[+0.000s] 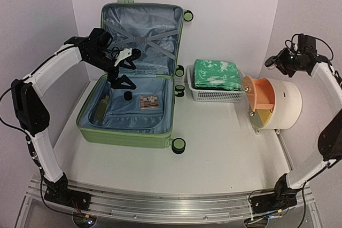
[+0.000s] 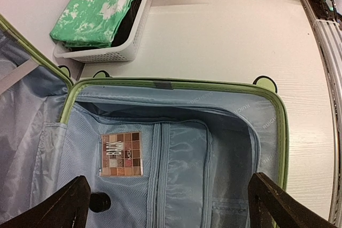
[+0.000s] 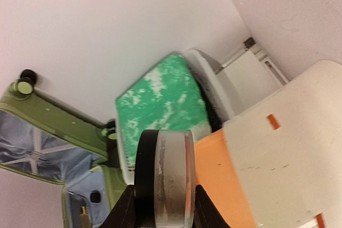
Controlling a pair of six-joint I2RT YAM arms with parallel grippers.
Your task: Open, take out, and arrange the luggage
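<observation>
The luggage (image 1: 133,126) lies open, palette (image 2: 122,154) and black cap (image 2: 100,201) not yet out. Left gripper (image 2: 168,198) gapes empty above it; right gripper (image 3: 163,206) pinches a round disc (image 3: 165,169).

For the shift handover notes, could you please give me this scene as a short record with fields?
Luggage: light-green hard-shell suitcase, open, lid raised
Inside: rectangular eyeshadow palette, small black round item
Left gripper: fingers open, over suitcase's lower half
Right gripper: fingers shut on round black-rimmed disc
Basket: white plastic mesh basket holding green-and-white folded cloth
Beside basket: cream cylinder with orange face
</observation>
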